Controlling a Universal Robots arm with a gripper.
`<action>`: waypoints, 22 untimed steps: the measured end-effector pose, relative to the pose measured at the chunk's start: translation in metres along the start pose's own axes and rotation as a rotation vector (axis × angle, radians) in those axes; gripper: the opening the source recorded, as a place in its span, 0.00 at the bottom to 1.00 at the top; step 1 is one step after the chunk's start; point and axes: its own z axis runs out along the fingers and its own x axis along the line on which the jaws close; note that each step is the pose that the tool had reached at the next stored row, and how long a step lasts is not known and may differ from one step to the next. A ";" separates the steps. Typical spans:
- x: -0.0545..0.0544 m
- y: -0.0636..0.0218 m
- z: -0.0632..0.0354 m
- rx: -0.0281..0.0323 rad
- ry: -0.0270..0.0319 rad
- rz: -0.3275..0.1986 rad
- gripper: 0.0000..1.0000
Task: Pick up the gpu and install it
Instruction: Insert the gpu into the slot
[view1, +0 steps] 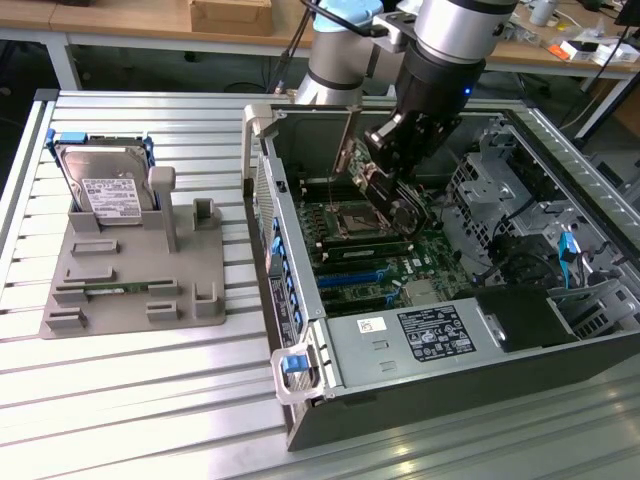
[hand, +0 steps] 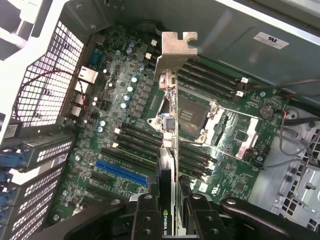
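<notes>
The gripper (view1: 388, 190) is inside the open computer case (view1: 400, 410), reaching down from the arm. It is closed part way on the gpu (view1: 347, 140) and holds it firmly. In the wrist view the two black fingers (hand: 145, 215) press on the flat faces of the card, one on each side. The gpu (hand: 167, 170) runs edge-on straight out from the gripper (hand: 170, 212). The silver bracket is at the far end of the card, well away from the fingertips.

The card hangs over the motherboard (hand: 125, 125), which lies directly below the gripper. In the wrist view the card's edge crosses the rim of the processor socket (hand: 192, 112) and lies between the rows of dark memory slots. The blue slot (hand: 122, 170) lies to one side of the held card and near the fingers; the card is not lined up over it. Whether the card's lower edge touches the board cannot be told.

In the exterior view the grey power supply (view1: 420, 335) with its white label sits in the case, nearer the camera than the gripper. Well away from the gripper, outside the case on the exterior view's left, a hard drive (view1: 110, 185) stands in a grey holder (view1: 120, 270) on the ribbed metal tabletop (view1: 150, 410). A green memory stick (view1: 110, 290) lies in the same holder.
</notes>
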 end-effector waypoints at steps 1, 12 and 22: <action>0.000 0.0000 0.0001 -0.0002 0.0000 -0.005 0.26; 0.000 -0.0001 0.0011 -0.0013 0.0006 -0.049 0.26; -0.002 -0.0008 0.0022 -0.0028 0.0011 -0.100 0.26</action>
